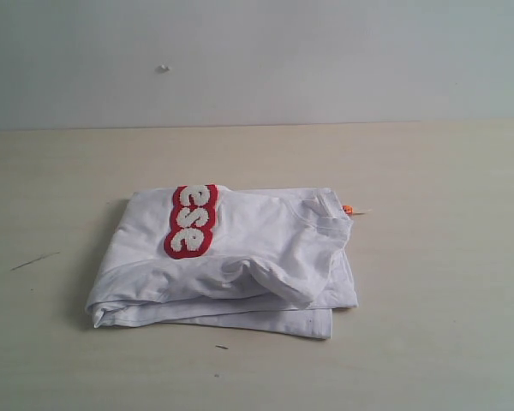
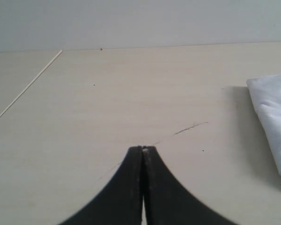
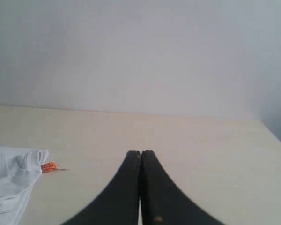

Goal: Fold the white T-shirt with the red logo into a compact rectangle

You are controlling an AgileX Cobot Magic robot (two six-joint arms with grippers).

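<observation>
The white T-shirt (image 1: 240, 265) lies folded into a thick, slightly rumpled rectangle in the middle of the table. Part of the red logo (image 1: 191, 221) shows on its top layer, reading "ese". The orange neck tag (image 1: 348, 209) sticks out by the ribbed collar. No arm shows in the exterior view. In the left wrist view my left gripper (image 2: 143, 149) is shut and empty above bare table, with a corner of the T-shirt (image 2: 274, 115) off to one side. My right gripper (image 3: 140, 153) is shut and empty too, with the T-shirt (image 3: 9, 180) and its tag (image 3: 48, 166) apart from it.
The pale wooden table (image 1: 445, 325) runs back to a plain grey wall (image 1: 257, 51). A thin dark scratch (image 2: 191, 127) marks the tabletop near the left gripper. A seam line (image 2: 28, 86) crosses the table in the left wrist view.
</observation>
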